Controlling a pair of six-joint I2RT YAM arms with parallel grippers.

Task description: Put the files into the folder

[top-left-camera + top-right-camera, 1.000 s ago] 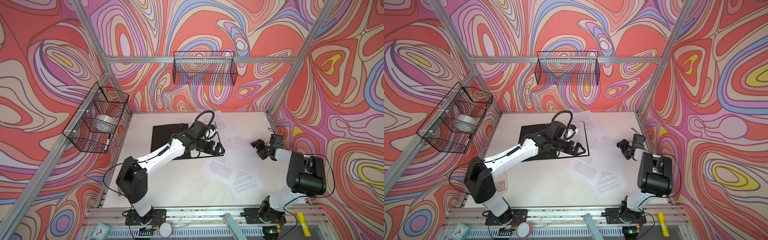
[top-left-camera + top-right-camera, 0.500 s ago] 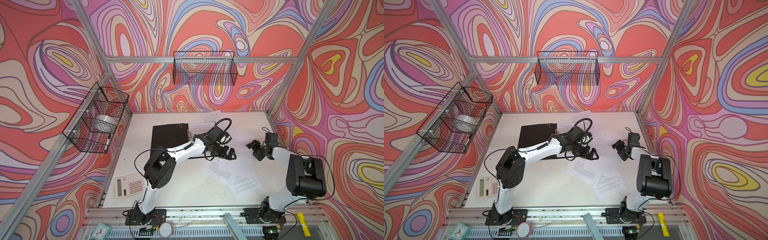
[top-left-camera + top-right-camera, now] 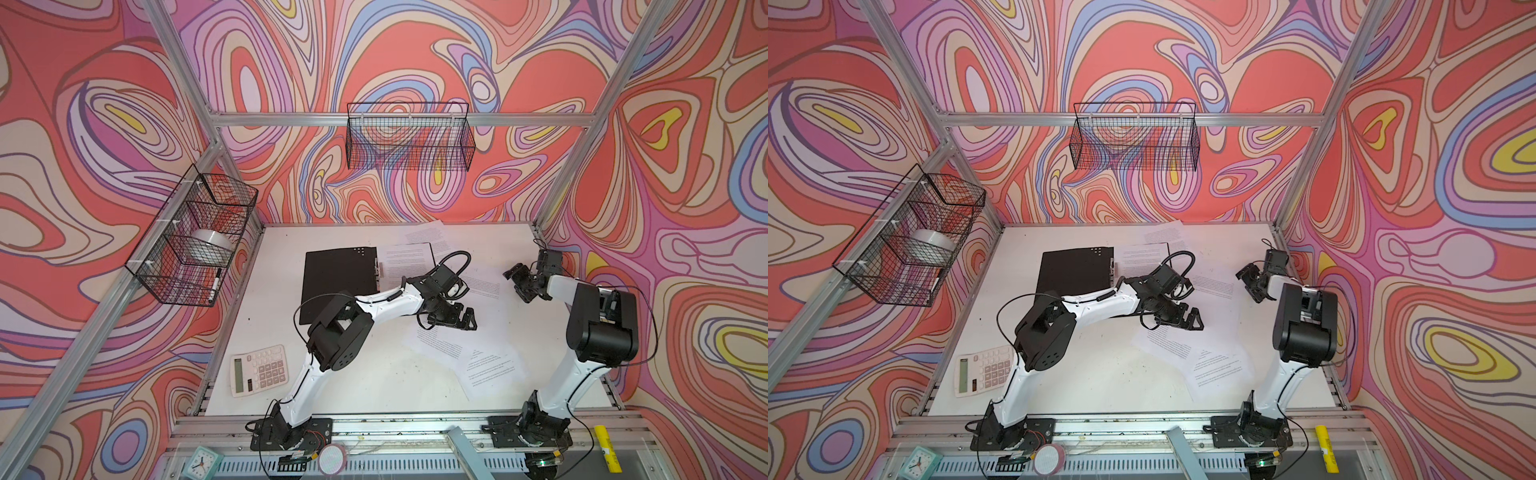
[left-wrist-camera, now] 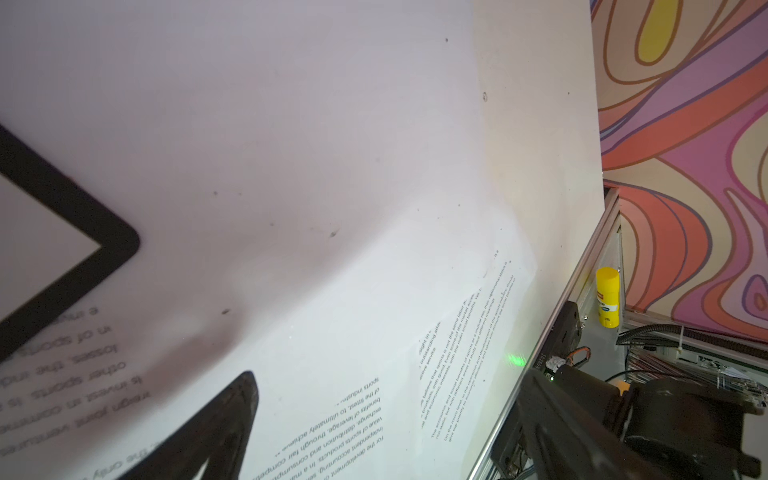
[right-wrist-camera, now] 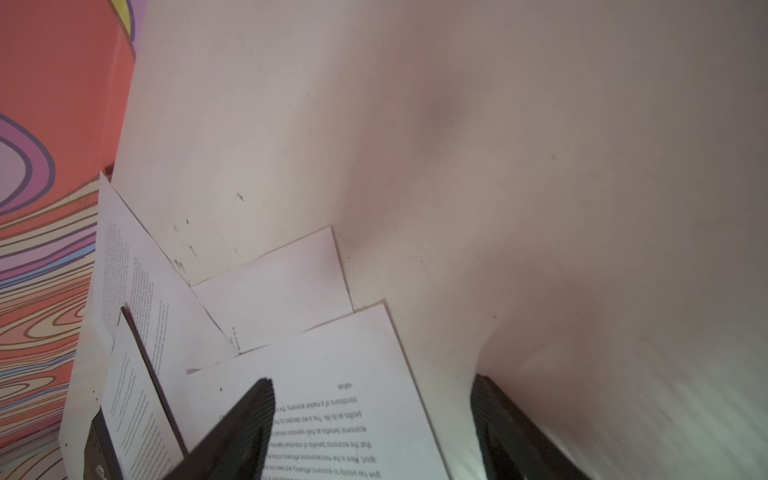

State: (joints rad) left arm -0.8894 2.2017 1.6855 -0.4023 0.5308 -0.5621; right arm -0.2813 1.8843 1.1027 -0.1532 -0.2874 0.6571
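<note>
The folder (image 3: 338, 278) lies open, black inside up, left of centre on the white table (image 3: 374, 399) in both top views. Of the files (image 3: 492, 370), one filed sheet (image 3: 405, 264) lies on the folder's right half beside the clip. A far sheet (image 3: 428, 230) juts past the folder's upper right corner; whether it sits over or under the cover cannot be told. A middle sheet (image 3: 478, 286) lies loose to the right of the folder, and two overlapping sheets lie at lower centre-right, toward the front edge. The left gripper (image 3: 471, 322) hangs just over the upper edge of that pair, jaws spread wide and holding nothing; its wrist view shows only printed paper beneath one finger (image 4: 224, 428). The right gripper (image 3: 515, 286) hovers at the right edge of the middle sheet, jaws well parted and empty; in its wrist view the left finger is over a sheet and the right one over bare table, without pinching it. A calculator (image 3: 259, 370) rests at lower left, well apart. Judged from this layout, the task is early: about one sheet is filed and four remain outside.
</note>
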